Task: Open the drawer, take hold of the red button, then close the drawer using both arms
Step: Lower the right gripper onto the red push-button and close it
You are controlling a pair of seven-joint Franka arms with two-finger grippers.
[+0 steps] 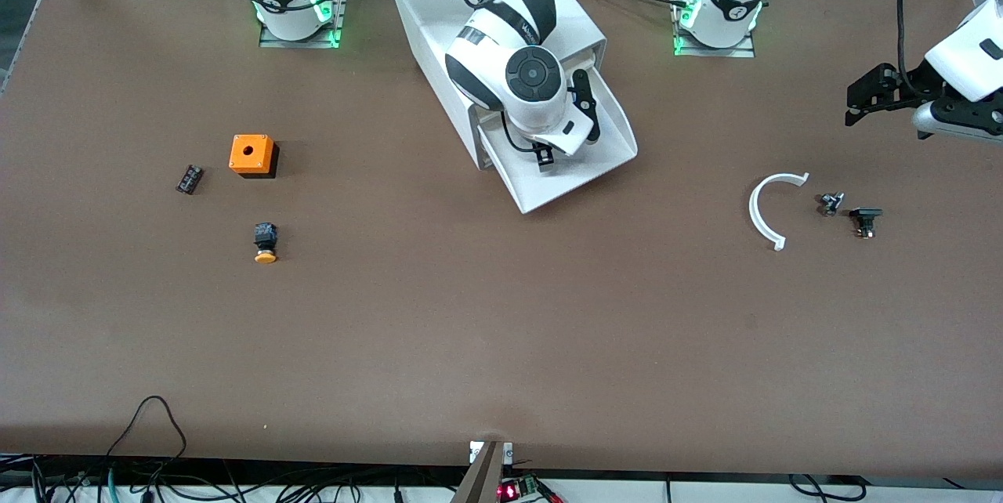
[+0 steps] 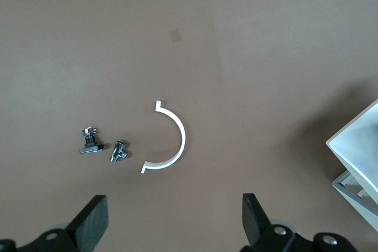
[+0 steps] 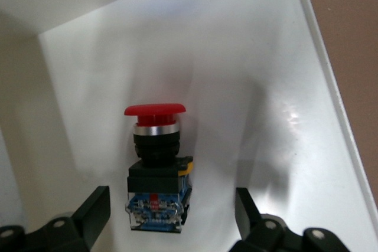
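Drawer (image 1: 603,166) pulled out. Right gripper (image 3: 168,216) inside it, fingers wide, straddling red button (image 3: 155,163). Left gripper (image 2: 174,222) wide, waiting above table (image 1: 486,315).

Red-capped button (image 3: 155,163), white drawer (image 3: 260,75)

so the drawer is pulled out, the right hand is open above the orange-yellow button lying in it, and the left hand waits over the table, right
Not quite: the button in the drawer has a red cap, as the right wrist view shows. The rest holds: the right hand is open above it, and the left hand waits over the table.
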